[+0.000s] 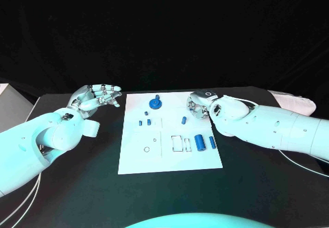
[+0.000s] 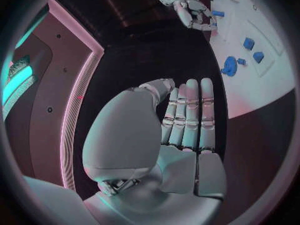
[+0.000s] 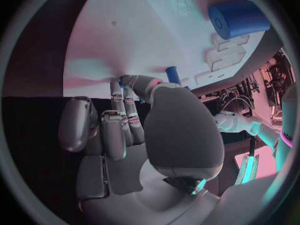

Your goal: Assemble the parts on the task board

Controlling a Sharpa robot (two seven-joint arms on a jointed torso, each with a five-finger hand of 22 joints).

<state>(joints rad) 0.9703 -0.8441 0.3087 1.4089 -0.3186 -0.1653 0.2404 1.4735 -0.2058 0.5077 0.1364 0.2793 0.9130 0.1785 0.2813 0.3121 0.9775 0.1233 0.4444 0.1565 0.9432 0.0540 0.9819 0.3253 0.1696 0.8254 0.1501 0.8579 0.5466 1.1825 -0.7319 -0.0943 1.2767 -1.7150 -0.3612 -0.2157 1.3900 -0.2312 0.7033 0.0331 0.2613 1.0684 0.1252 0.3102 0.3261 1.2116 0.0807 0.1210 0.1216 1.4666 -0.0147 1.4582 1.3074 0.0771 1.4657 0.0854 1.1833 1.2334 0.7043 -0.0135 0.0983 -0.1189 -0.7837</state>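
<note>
Left hand [image 1: 96,99] empty, fingers apart; right hand [image 1: 199,105] closing on a small blue part [image 3: 123,82] over the task board [image 1: 137,159].

White smooth arms [image 1: 288,126], silver segmented robot hand [image 1: 96,99], thin white cables [image 1: 302,164].

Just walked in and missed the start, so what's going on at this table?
The robot is assembling small blue parts on the white task board. Its right hand reaches over the board's far right side, fingers down by a small blue peg; whether it grips it is unclear. The left hand is raised beside the board, holding nothing. A round blue part and a blue cylinder lie on the board.
</note>
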